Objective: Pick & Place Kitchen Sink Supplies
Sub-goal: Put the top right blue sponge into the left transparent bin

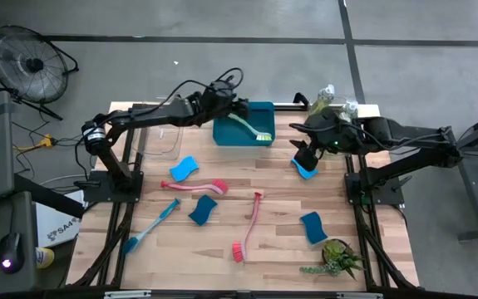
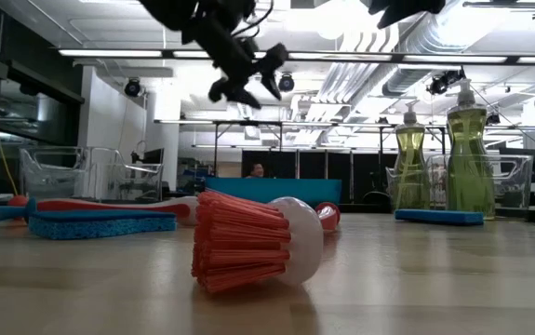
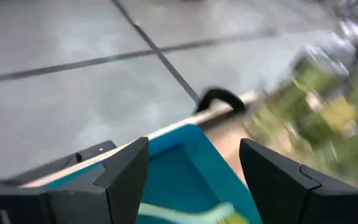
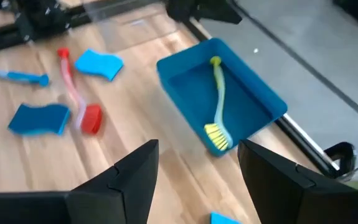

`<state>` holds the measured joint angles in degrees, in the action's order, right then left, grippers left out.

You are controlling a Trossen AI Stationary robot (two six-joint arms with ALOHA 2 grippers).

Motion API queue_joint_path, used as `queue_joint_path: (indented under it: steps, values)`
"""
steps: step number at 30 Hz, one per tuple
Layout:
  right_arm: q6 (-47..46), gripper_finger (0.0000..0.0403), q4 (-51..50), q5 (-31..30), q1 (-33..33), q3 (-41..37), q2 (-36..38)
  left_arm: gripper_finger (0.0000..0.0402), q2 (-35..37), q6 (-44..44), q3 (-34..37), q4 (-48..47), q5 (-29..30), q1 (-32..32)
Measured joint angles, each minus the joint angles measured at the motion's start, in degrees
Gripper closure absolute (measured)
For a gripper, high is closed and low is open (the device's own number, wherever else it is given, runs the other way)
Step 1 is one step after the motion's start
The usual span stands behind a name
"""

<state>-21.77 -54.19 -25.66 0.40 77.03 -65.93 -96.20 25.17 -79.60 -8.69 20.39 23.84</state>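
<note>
On the desk (image 1: pixel 272 224), a blue brush (image 1: pixel 151 224) is lying at the near left, with a sponge (image 1: pixel 184 169) and a pink brush (image 1: pixel 195 187) just right of it, and another sponge (image 1: pixel 204 209) farther back. The left hand (image 1: pixel 237 105) is hovering over the tray's (image 1: pixel 259 109) far left corner, fingers (image 3: pixel 126 174) apart and holding nothing. A yellow-green brush (image 4: pixel 217 102) is lying inside the tray. A second pink brush (image 1: pixel 249 226) is lying in the middle. The right hand (image 1: pixel 303 154) is hanging above a sponge (image 1: pixel 307 170), fingers (image 4: pixel 135 177) apart. Two bottles (image 2: pixel 470 154) are standing at the far right. A fourth sponge (image 1: pixel 312 226) is sitting beside the plant (image 1: pixel 338 257).
</note>
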Motion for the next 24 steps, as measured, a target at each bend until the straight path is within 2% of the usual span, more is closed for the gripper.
queue_joint_path:
  steps: [4,9,15,24]
  values:
    - [0.0,0.0190,-1.7,2.9,0.0,0.0,0.0,0.0156,0.4,-8.9,-4.2,-6.4,-6.5,-1.3]
    - [-2.8,0.0191,-5.0,7.8,0.0,0.0,0.0,0.0156,2.7,-18.1,-5.9,-11.0,-8.0,-5.5]
    - [-4.3,0.0190,-6.1,11.2,0.6,0.0,0.0,0.0156,7.0,-23.3,-5.9,-18.3,-4.0,-12.2]
    - [-19.5,0.0190,-7.4,6.7,3.4,0.0,0.0,0.0156,13.8,-29.3,-5.9,-29.6,4.4,-21.7]
